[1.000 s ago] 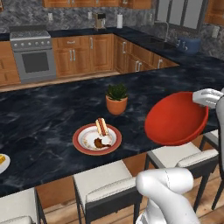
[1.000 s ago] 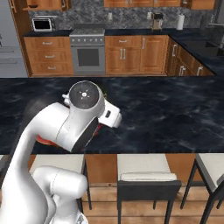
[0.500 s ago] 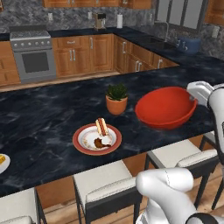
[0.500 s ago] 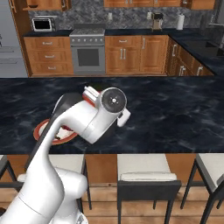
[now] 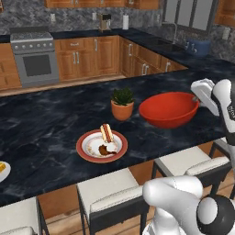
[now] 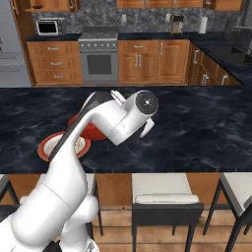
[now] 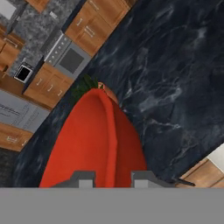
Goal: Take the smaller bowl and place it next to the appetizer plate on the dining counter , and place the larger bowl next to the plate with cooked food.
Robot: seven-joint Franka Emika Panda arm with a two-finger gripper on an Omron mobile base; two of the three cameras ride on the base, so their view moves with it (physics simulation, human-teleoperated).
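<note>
Since a second ago the larger bowl [image 5: 169,109] has swung from standing on edge, its hollow facing my camera, to sitting level with its mouth up, well above the dining counter [image 5: 50,128]; its base doesn't touch the black marbled top. My gripper [image 7: 113,178] is narrowed on the bowl's rim: in the hand view the red rim runs straight up between the two dark fingertips [image 7: 85,179], one on each wall. In the left base view the white hand [image 5: 206,94] sits at the bowl's right edge.

Just beyond the far end of the bowl from the gripper stands a small potted plant [image 5: 122,103] in a terracotta pot, close beside the bowl, contact not clear. Further out past the plant, nearer the stool side of the counter, lies the plate with cooked food [image 5: 102,146], reddish rim, browned pieces on it, apart from the bowl. In the right base view my own arm covers most of the bowl [image 6: 88,130] and part of that plate [image 6: 49,147]. Padded stools [image 5: 112,193] line the near edge of the counter below the gripper
</note>
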